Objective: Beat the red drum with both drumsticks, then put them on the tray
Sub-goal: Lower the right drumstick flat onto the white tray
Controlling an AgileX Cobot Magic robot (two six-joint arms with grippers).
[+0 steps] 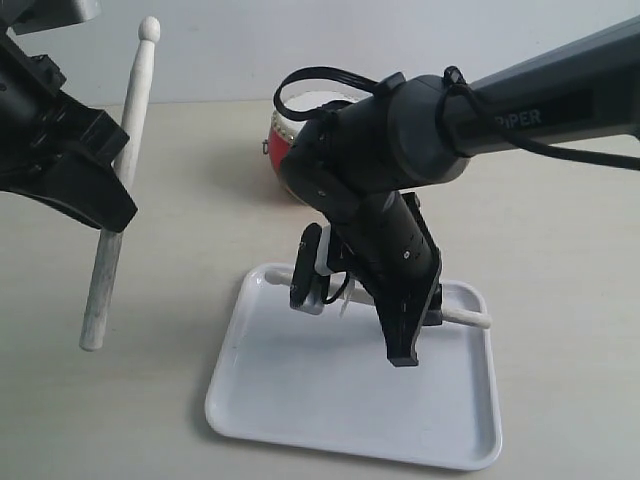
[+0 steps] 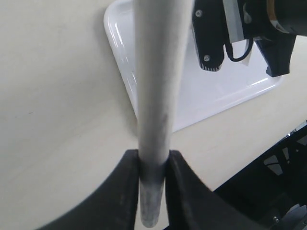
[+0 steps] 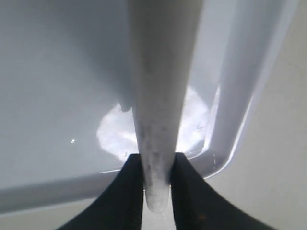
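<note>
We see right arm [image 1: 420,120] matte black, rounded joints, black lettering [image 1: 520,118] on dark grey link, black cable [image 1: 300,80] looped above. We note left gripper [image 2: 153,160] black, smooth, curved.

The tray [image 1: 300,420] lies on the table [image 1: 120,420] at front centre, the drum [image 1: 277,150] behind it and largely hidden by the right arm [image 1: 560,100], the right stick [image 1: 470,317] low across the tray's far side, seemingly touching its right rim, the left stick [image 1: 125,170] near upright, left of the tray and well apart.
</note>
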